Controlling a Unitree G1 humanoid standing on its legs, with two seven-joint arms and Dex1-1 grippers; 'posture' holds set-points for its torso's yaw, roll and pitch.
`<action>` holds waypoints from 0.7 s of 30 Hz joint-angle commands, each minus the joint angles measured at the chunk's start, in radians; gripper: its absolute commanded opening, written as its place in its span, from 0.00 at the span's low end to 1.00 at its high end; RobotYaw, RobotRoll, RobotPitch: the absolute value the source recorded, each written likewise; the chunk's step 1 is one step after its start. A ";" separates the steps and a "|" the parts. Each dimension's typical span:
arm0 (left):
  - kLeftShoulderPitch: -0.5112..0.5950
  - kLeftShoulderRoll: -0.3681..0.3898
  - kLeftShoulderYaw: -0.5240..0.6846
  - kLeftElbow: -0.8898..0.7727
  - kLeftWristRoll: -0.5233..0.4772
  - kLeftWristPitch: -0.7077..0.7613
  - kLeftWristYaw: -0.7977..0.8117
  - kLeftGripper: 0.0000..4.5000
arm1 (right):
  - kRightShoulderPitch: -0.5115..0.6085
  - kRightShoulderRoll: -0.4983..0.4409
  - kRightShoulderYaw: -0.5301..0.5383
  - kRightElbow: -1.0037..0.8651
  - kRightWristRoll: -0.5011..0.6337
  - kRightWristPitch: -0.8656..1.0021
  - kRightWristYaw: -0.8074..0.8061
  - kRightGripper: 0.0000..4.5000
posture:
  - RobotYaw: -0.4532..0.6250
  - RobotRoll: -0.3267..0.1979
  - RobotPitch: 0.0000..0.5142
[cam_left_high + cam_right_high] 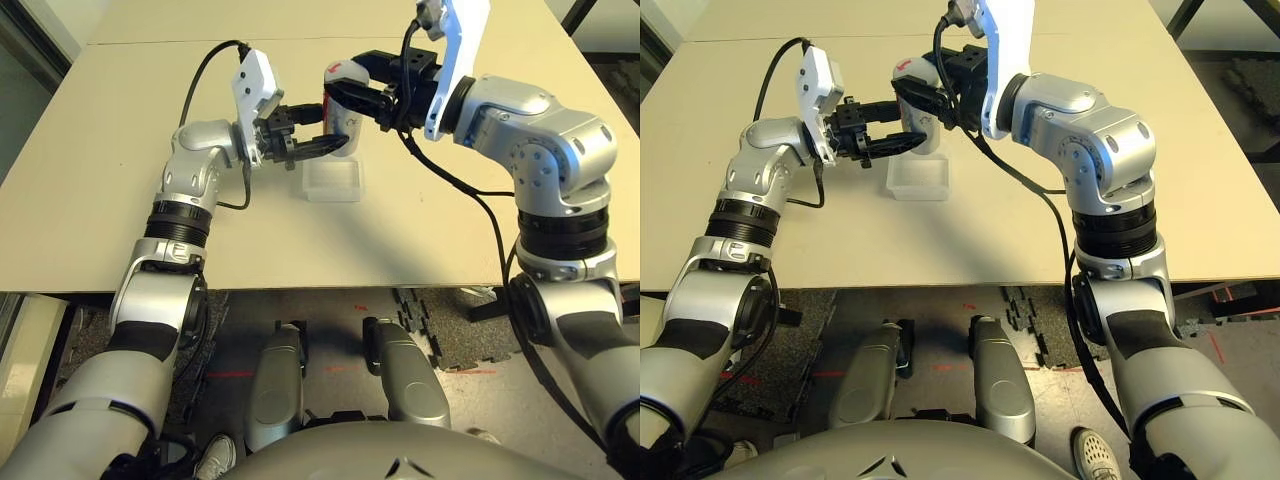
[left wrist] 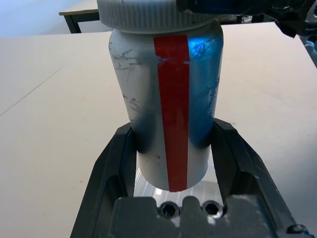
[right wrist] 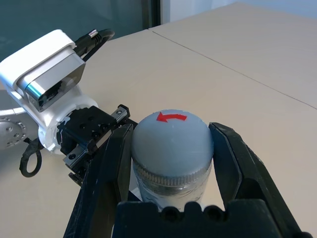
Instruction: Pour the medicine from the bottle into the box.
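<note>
Left arm: I see it reaching forward over the table (image 1: 120,180), the wrist bent so the gripper points level toward the right.
Left gripper (image 1: 318,146): I read it as clamped on the lower body of the bottle (image 1: 345,125); in the left wrist view both fingers (image 2: 111,166) press against the bottle's sides.
Bottle: upright, silver-grey with a red stripe (image 2: 173,109) down its side, held above the table directly over the box's far edge.
Cap (image 3: 172,135): grey, domed, with a red arrow on top, seated on the bottle's neck.
Box (image 1: 331,181): clear shallow tray resting flat on the table, just below and in front of the bottle; I cannot tell whether anything lies inside it.
Medicine: I cannot tell its location; the bottle is capped and opaque.
Right gripper (image 3: 171,144): its fingers (image 3: 233,158) bracket the cap on both sides and appear to be touching it; I read this as a grip on the cap.
Right arm: I see it raised above the table, elbow out to the right, forearm angled inward so the gripper comes at the bottle's top from the right.
</note>
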 commanded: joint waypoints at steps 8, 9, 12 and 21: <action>-0.014 -0.017 -0.028 -0.013 0.014 0.004 -0.026 0.52 | 0.037 -0.018 0.077 -0.062 0.018 -0.062 0.145 0.57 | 0.44 0.62 0.33; -0.014 -0.017 -0.028 -0.018 0.013 0.007 -0.030 0.52 | 0.040 -0.027 0.076 -0.065 0.021 -0.069 0.163 0.57 | 0.44 0.62 0.33; -0.008 -0.016 -0.030 -0.031 0.011 0.006 -0.042 0.52 | 0.038 -0.042 0.049 -0.053 0.037 -0.067 0.191 0.57 | 0.44 0.62 0.33; -0.013 -0.021 -0.020 -0.022 0.038 -0.083 -0.001 0.52 | -0.021 0.116 -0.197 0.017 0.205 0.280 0.018 0.57 | 0.45 0.62 0.34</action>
